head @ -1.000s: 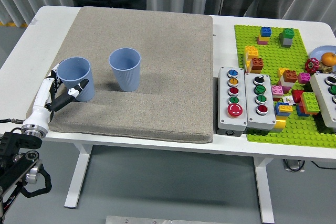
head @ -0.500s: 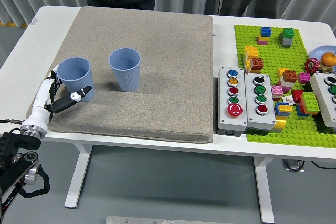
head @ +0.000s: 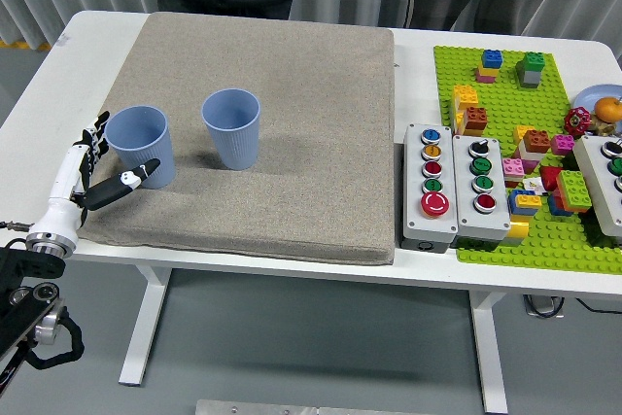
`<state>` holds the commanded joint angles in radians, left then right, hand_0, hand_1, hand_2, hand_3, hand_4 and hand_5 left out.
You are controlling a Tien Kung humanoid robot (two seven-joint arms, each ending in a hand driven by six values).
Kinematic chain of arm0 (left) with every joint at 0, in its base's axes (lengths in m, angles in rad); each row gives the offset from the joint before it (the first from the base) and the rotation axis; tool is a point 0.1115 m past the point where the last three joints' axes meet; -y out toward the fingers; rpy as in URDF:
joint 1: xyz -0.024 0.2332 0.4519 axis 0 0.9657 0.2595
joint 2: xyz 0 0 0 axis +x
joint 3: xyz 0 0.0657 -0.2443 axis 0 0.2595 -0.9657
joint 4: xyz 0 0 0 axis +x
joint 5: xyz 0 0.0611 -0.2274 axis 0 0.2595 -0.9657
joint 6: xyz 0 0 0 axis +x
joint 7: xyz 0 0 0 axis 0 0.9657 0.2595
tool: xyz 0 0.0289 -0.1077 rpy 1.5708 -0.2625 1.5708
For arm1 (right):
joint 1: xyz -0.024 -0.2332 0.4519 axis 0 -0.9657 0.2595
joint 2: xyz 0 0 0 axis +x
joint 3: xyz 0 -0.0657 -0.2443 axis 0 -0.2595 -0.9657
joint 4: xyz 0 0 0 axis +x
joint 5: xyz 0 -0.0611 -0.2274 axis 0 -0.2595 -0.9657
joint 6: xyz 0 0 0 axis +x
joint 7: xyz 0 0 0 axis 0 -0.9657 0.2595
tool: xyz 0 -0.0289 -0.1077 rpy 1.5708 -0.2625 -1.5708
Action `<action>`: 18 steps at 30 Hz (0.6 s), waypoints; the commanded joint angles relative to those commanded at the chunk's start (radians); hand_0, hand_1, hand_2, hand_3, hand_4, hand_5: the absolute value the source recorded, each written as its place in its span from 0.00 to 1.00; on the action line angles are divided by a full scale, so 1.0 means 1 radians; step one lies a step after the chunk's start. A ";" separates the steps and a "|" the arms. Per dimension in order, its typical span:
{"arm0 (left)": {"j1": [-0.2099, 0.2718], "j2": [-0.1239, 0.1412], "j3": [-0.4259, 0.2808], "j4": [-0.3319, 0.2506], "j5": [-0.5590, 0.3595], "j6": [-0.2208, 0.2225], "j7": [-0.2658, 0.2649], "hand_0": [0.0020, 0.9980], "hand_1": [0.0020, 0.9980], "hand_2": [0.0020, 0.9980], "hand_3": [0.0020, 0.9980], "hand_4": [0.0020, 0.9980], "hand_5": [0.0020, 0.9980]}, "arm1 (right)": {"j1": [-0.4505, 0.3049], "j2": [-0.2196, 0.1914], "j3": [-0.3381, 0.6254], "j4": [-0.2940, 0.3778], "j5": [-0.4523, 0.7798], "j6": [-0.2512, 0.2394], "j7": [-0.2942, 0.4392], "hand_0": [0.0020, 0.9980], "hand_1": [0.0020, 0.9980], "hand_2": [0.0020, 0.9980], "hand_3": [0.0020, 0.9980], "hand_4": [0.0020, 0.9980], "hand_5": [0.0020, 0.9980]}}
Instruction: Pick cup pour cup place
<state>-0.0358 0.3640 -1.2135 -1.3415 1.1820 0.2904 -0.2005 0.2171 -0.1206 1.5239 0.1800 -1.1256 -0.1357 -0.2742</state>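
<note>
Two blue ribbed cups stand upright on the grey mat (head: pixel 292 123). The left cup (head: pixel 142 146) is near the mat's left edge; the right cup (head: pixel 232 128) stands a short way to its right. My left hand (head: pixel 97 167) sits just left of the left cup with its fingers spread, thumb tip close to the cup's lower side, holding nothing. The right arm is out of view.
Two grey button boxes (head: pixel 455 185) lie right of the mat. A green baseplate (head: pixel 505 143) with several toy bricks fills the right side, with another button box (head: pixel 604 182) and a plate of fruit (head: pixel 598 109) at the edge. A person stands behind the table.
My left hand has moved slightly to the left. Both cups stay in place.
</note>
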 joint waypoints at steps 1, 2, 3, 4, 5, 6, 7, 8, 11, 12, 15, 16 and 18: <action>0.003 0.002 -0.004 -0.003 0.002 0.002 -0.001 0.95 0.96 1.00 1.00 0.98 0.33 | 0.000 0.000 -0.001 0.000 0.003 -0.001 0.001 0.72 0.67 0.65 0.60 0.00 0.13; 0.006 0.002 -0.009 -0.005 0.005 0.004 -0.001 0.96 0.96 1.00 1.00 0.98 0.34 | 0.000 0.000 -0.001 0.000 0.005 -0.001 0.001 0.72 0.67 0.65 0.60 0.00 0.13; 0.006 0.001 -0.011 -0.006 0.006 0.005 -0.002 0.96 0.96 1.00 1.00 0.98 0.34 | 0.000 0.000 -0.001 0.000 0.005 -0.002 0.001 0.72 0.67 0.65 0.60 0.00 0.13; 0.008 0.001 -0.014 -0.008 0.009 0.006 -0.001 0.96 0.96 1.00 1.00 0.98 0.34 | 0.000 0.000 -0.002 0.000 0.006 -0.002 0.001 0.72 0.67 0.65 0.60 0.00 0.13; 0.010 0.001 -0.017 -0.010 0.012 0.005 0.000 0.96 0.96 1.00 1.00 0.98 0.34 | 0.001 0.000 -0.002 0.000 0.007 -0.002 0.001 0.72 0.67 0.65 0.60 0.00 0.13; 0.014 0.001 -0.021 -0.016 0.018 0.005 0.001 0.96 0.96 1.00 1.00 0.98 0.34 | 0.000 0.000 -0.002 0.000 0.007 -0.002 0.001 0.72 0.67 0.65 0.60 0.00 0.13; 0.019 0.002 -0.025 -0.021 0.024 0.004 0.003 0.96 0.96 1.00 1.00 0.98 0.34 | 0.000 -0.001 -0.002 0.000 0.008 -0.002 0.001 0.72 0.67 0.65 0.60 0.00 0.13; 0.025 0.003 -0.030 -0.029 0.031 0.004 0.006 0.95 0.96 1.00 1.00 0.98 0.35 | -0.001 -0.001 -0.002 0.000 0.011 -0.003 0.001 0.72 0.67 0.65 0.60 0.00 0.13; 0.044 0.008 -0.047 -0.054 0.046 0.005 0.011 0.95 0.96 1.00 1.00 0.98 0.35 | -0.002 -0.002 -0.002 0.000 0.015 -0.004 0.002 0.72 0.67 0.65 0.60 0.00 0.13; 0.053 0.010 -0.054 -0.066 0.047 0.006 0.010 0.95 0.96 1.00 1.00 0.98 0.35 | -0.003 -0.002 -0.001 0.000 0.014 -0.004 0.001 0.72 0.67 0.65 0.60 0.00 0.13; 0.081 0.016 -0.076 -0.105 0.051 0.007 0.010 0.95 0.96 1.00 1.00 0.98 0.35 | -0.004 -0.003 0.002 0.000 0.010 -0.002 0.001 0.72 0.67 0.65 0.60 0.00 0.13; 0.095 0.017 -0.085 -0.124 0.050 0.008 0.010 0.95 0.96 1.00 1.00 0.98 0.35 | -0.006 -0.003 0.002 0.000 0.010 -0.002 0.002 0.72 0.67 0.65 0.60 0.00 0.13; 0.107 0.018 -0.095 -0.146 0.053 0.007 0.011 0.95 0.96 1.00 1.00 0.98 0.35 | -0.006 -0.004 0.003 0.000 0.008 -0.001 0.002 0.72 0.67 0.65 0.60 0.00 0.13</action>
<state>0.0716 0.3824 -1.3089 -1.4873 1.2346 0.2976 -0.1896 0.2106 -0.1245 1.5268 0.1800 -1.1171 -0.1369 -0.2719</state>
